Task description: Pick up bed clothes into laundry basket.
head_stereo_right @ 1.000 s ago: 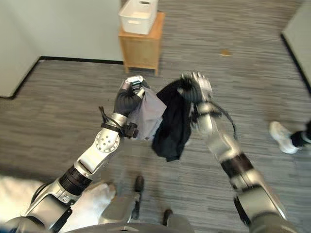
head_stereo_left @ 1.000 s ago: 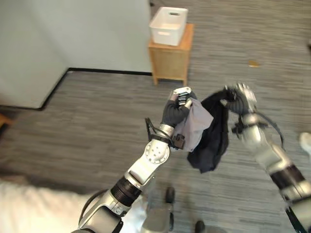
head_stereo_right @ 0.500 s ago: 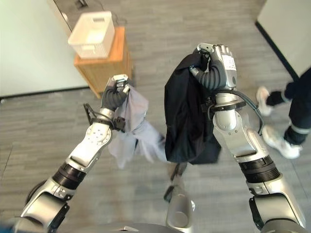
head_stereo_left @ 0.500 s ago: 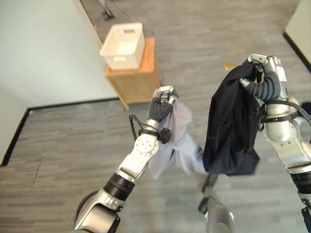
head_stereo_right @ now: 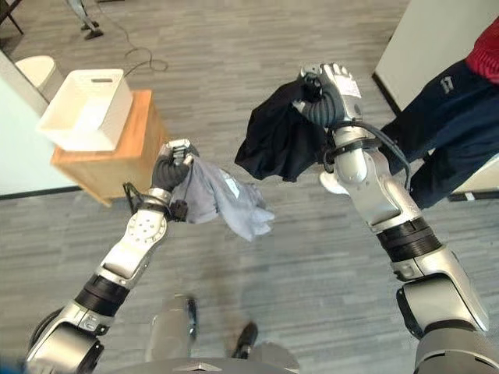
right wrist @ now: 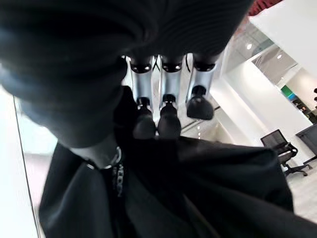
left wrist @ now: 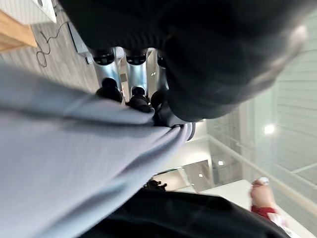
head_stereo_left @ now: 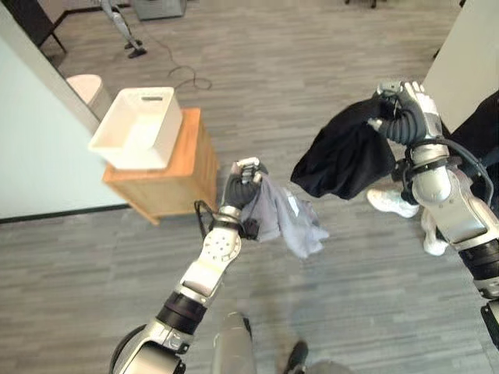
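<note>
A grey wood-grain floor (head_stereo_left: 327,47) spreads across the scene, seen from above. A pale wall (head_stereo_left: 31,156) runs along its left side. Against that wall stands a small wooden cabinet (head_stereo_left: 168,175), the landmark here. On top of the cabinet sits a white laundry basket (head_stereo_left: 139,128), rectangular, open at the top, with nothing visible inside it.

To the right of the cabinet, well apart from it and held high in the air, hangs a black garment (head_stereo_left: 343,156), bunched and drooping. The right hand (head_stereo_left: 401,113) has its fingers (right wrist: 168,121) curled tightly into the top of this black cloth, gripping it.

Nearer the cabinet, just beside its right front corner, a light grey garment (head_stereo_left: 284,218) hangs in the air, trailing down and away to the right. The left hand (head_stereo_left: 240,183) is closed around its upper edge, with fingertips (left wrist: 136,101) pressed into the grey fabric. Neither garment touches the basket or the floor.

Beyond the black garment, farther right of the cabinet, a person stands partly in view, showing dark trousers (head_stereo_right: 437,125) and a white shoe (head_stereo_left: 390,202). Behind the cabinet, a thin cord (head_stereo_left: 187,78) lies looped on the floor.
</note>
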Controlling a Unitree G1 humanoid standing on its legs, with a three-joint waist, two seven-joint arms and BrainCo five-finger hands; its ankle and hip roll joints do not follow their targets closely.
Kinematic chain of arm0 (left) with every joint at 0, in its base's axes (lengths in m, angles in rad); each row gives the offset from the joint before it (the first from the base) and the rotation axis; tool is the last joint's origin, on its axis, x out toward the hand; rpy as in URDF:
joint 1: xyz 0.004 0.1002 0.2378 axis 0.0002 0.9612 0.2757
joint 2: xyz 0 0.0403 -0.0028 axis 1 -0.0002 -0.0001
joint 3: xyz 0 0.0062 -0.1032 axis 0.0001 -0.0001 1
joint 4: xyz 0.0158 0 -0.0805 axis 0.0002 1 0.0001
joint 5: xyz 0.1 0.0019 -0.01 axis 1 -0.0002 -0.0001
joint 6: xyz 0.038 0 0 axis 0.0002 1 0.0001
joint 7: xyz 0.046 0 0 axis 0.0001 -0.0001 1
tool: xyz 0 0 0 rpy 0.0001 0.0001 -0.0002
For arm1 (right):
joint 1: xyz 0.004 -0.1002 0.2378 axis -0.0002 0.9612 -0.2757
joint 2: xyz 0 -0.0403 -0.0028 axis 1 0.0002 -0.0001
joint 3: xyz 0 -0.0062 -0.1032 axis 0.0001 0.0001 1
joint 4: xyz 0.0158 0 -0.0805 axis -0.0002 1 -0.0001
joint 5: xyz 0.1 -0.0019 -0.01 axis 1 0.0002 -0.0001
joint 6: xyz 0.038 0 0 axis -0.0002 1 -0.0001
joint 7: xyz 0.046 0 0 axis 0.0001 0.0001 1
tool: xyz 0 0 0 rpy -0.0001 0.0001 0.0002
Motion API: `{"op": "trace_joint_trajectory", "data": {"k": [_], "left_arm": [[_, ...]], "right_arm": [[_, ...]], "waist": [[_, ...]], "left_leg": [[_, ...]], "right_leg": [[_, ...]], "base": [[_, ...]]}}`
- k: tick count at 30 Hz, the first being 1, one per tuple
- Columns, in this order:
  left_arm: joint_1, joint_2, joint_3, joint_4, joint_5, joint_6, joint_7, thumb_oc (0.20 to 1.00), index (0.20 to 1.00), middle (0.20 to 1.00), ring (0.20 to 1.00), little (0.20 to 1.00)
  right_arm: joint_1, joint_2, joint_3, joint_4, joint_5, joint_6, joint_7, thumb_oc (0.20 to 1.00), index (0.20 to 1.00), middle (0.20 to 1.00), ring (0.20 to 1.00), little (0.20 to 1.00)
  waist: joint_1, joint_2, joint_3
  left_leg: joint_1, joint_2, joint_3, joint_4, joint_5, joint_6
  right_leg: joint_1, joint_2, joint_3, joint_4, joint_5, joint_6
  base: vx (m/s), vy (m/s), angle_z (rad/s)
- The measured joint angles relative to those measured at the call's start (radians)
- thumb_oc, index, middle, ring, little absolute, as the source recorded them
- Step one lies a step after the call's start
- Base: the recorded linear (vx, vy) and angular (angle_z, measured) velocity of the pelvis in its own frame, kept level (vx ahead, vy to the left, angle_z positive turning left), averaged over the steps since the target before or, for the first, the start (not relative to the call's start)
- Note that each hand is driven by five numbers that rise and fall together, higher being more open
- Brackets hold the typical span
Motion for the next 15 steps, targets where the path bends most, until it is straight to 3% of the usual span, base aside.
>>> {"op": "trace_joint_trajectory", "data": {"k": [1, 2, 3, 4, 5, 6, 8, 9, 10, 11, 12, 13, 15], "left_arm": [[0.000, -0.004, 0.000, 0.005, 0.002, 0.005, -0.001, 0.200, 0.200, 0.200, 0.200, 0.200], [-0.003, -0.017, -0.004, 0.018, 0.005, 0.008, -0.002, 0.200, 0.200, 0.200, 0.200, 0.200], [0.001, -0.030, -0.019, 0.033, 0.016, 0.017, -0.004, 0.200, 0.200, 0.200, 0.200, 0.200], [0.006, -0.008, -0.028, 0.033, 0.026, 0.020, -0.013, 0.200, 0.200, 0.200, 0.200, 0.200], [0.016, 0.015, -0.020, 0.037, 0.031, 0.022, -0.019, 0.200, 0.200, 0.200, 0.200, 0.200], [0.013, 0.020, -0.014, 0.042, 0.031, 0.029, -0.020, 0.200, 0.200, 0.200, 0.200, 0.200], [0.005, 0.037, -0.019, 0.037, 0.031, 0.032, -0.028, 0.200, 0.200, 0.200, 0.200, 0.200], [-0.013, 0.056, -0.019, 0.034, 0.031, 0.045, -0.027, 0.200, 0.200, 0.200, 0.200, 0.200], [-0.029, 0.069, -0.020, 0.035, 0.031, 0.052, -0.025, 0.200, 0.200, 0.200, 0.200, 0.200], [-0.048, 0.069, -0.018, 0.036, 0.032, 0.057, -0.025, 0.200, 0.200, 0.200, 0.200, 0.200], [-0.070, 0.072, -0.017, 0.035, 0.033, 0.057, -0.019, 0.200, 0.200, 0.200, 0.200, 0.200], [-0.096, 0.080, -0.013, 0.034, 0.033, 0.056, -0.012, 0.200, 0.200, 0.200, 0.200, 0.200], [-0.119, 0.092, 0.041, 0.019, 0.044, 0.047, -0.003, 0.200, 0.200, 0.200, 0.200, 0.200]], "right_arm": [[0.001, 0.000, 0.015, 0.013, -0.001, -0.001, 0.009, 0.200, 0.200, 0.200, 0.200, 0.200], [0.012, 0.002, 0.032, 0.027, -0.001, -0.001, 0.014, 0.200, 0.200, 0.200, 0.200, 0.200], [0.045, -0.001, 0.043, 0.031, -0.002, -0.004, 0.031, 0.200, 0.200, 0.200, 0.200, 0.200], [0.069, 0.012, 0.041, 0.030, -0.003, -0.005, 0.035, 0.200, 0.200, 0.200, 0.200, 0.200], [0.099, 0.036, 0.040, 0.030, -0.006, -0.007, 0.035, 0.200, 0.200, 0.200, 0.200, 0.200], [0.114, 0.041, 0.039, 0.028, -0.006, -0.008, 0.035, 0.200, 0.200, 0.200, 0.200, 0.200], [0.121, 0.041, 0.036, 0.029, -0.017, 0.000, 0.049, 0.200, 0.200, 0.200, 0.200, 0.200], [0.119, 0.043, 0.030, 0.018, -0.025, 0.005, 0.072, 0.200, 0.200, 0.200, 0.200, 0.200], [0.115, 0.043, 0.028, 0.005, -0.033, 0.010, 0.079, 0.200, 0.200, 0.200, 0.200, 0.200], [0.115, 0.038, 0.018, -0.009, -0.041, 0.012, 0.079, 0.200, 0.200, 0.200, 0.200, 0.200], [0.101, 0.028, 0.014, -0.021, -0.044, 0.014, 0.082, 0.200, 0.200, 0.200, 0.200, 0.200], [0.070, 0.012, 0.014, -0.038, -0.044, 0.016, 0.089, 0.200, 0.200, 0.200, 0.200, 0.200], [0.004, -0.016, -0.009, -0.102, -0.044, 0.013, 0.098, 0.200, 0.200, 0.200, 0.200, 0.200]], "waist": [[0.006, 0.002, 0.002], [0.011, -0.005, 0.003], [0.007, -0.010, -0.009], [0.025, -0.031, -0.035], [0.025, -0.058, -0.071], [0.009, -0.078, -0.077], [-0.001, -0.071, -0.078], [-0.006, -0.048, -0.067], [-0.008, -0.039, -0.061], [-0.009, -0.029, -0.048], [-0.008, -0.014, -0.032], [-0.007, 0.003, -0.018], [-0.007, 0.014, -0.011]], "left_leg": [[-0.008, 0.002, 0.103, -0.065, 0.010, 0.015], [-0.009, 0.007, 0.298, -0.072, 0.013, 0.032], [0.012, 0.012, 0.542, -0.003, -0.029, 0.111], [0.038, 0.013, 0.616, 0.076, -0.074, 0.175], [0.047, -0.003, 0.625, 0.105, -0.024, 0.277], [0.054, -0.037, 0.581, 0.094, -0.020, 0.343], [0.081, -0.071, 0.516, 0.042, -0.016, 0.338], [0.123, -0.096, 0.434, -0.002, -0.027, 0.351], [0.163, -0.122, 0.388, -0.035, -0.024, 0.342], [0.207, -0.140, 0.354, -0.066, -0.025, 0.340], [0.244, -0.145, 0.325, -0.089, -0.021, 0.329], [0.276, -0.149, 0.287, -0.111, -0.014, 0.318], [0.311, -0.152, 0.200, -0.130, -0.023, 0.284]], "right_leg": [[0.033, 0.006, -0.008, -0.001, -0.022, 0.012], [0.080, 0.008, -0.032, -0.002, -0.059, 0.030], [0.160, 0.012, -0.122, 0.002, -0.108, 0.041], [0.205, 0.003, -0.191, 0.000, -0.151, 0.071], [0.231, 0.003, -0.189, 0.021, -0.172, 0.101], [0.232, -0.024, -0.202, 0.083, -0.173, 0.101], [0.169, -0.065, -0.212, 0.279, -0.114, 0.098], [0.080, -0.117, -0.200, 0.494, -0.110, 0.143], [0.021, -0.164, -0.195, 0.637, -0.104, 0.155], [-0.028, -0.197, -0.179, 0.719, -0.115, 0.176], [-0.091, -0.223, -0.137, 0.789, -0.119, 0.173], [-0.160, -0.250, -0.108, 0.819, -0.131, 0.167], [-0.302, -0.312, -0.015, 0.676, -0.138, 0.173]], "base": [[0.34, -0.031, 0.02], [0.60, 0.078, 0.52], [0.44, 0.102, 0.53], [0.59, 0.125, 0.59], [0.28, 0.095, 0.55], [0.27, 0.098, 0.85], [0.35, 0.144, 0.99], [0.38, 0.109, 1.19], [0.13, -0.012, 1.33], [0.09, -0.119, 1.07], [0.05, -0.113, 1.05], [0.13, -0.163, 1.17], [0.16, -0.169, 1.35]]}}
